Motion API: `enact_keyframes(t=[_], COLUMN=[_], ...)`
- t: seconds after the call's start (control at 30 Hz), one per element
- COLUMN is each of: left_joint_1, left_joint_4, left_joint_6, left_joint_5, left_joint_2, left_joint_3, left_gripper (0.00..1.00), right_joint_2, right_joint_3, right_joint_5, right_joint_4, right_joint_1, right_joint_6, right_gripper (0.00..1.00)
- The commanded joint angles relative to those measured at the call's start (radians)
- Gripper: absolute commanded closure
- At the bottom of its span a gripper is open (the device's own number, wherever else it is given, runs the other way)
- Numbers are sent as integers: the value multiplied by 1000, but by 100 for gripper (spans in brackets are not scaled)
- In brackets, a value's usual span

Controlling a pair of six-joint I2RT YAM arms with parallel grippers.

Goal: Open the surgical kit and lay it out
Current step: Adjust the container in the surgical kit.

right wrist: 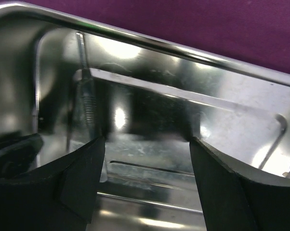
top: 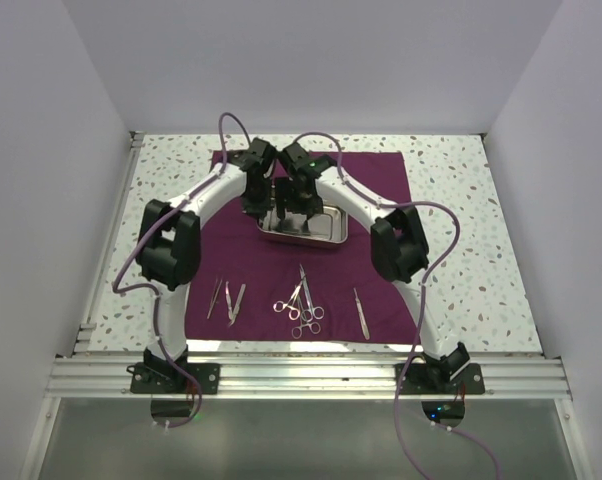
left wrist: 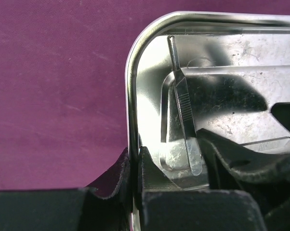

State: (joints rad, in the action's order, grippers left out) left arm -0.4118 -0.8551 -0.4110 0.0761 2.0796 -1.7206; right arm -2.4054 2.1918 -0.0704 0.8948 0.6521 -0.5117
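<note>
At the near edge a metal rail carries the bases of both arms. The left arm and the right arm bend inward over the speckled desk. A dark purple cloth lies spread flat on the desk, and the tools lie in a row along its near part. Two tweezers lie side by side on the left. A cluster of ring-handled tools cross one another in the middle, and one straight tool lies alone to the right. Beyond the row, near the middle of the cloth, the shiny steel tray sits flat, and both arms meet over it. The left fingers are closed on the tray's left rim, one outside over the cloth and one inside, with the wall pinched between them. Inside the tray a thin handle with a ribbed grip lies just beside the inner finger, its narrow end pointing at the rounded far corner. The right fingers stand wide apart down inside the tray, holding nothing, with a thin metal tool on the tray floor between them. The ribbed handle is just beside the left one of the pair, but whether they touch cannot be told. Behind the tray the cloth runs on towards the far edge of the desk.
</note>
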Motion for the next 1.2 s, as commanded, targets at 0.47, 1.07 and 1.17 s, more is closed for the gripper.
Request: enact_keyframes(t=[0.47,1.07,1.17], left_joint_1=[-30,-36,-36], left_joint_4=[148,163,174], left_joint_6=[-69,-81,-87], left_joint_5=[-205,-236,-228], left_joint_2=[-9,-16,-16], left_joint_3=[88,44,49], left_gripper=[100,100,100], right_joint_2=[-64,-198,-186], right_joint_3=[46,68,-2], right_joint_5=[6,-293,-307], right_joint_4=[-209,-85,-85], right_joint_1=[1,75,104], right_joint_6=[-146,10,9], right_gripper=[30,65,69])
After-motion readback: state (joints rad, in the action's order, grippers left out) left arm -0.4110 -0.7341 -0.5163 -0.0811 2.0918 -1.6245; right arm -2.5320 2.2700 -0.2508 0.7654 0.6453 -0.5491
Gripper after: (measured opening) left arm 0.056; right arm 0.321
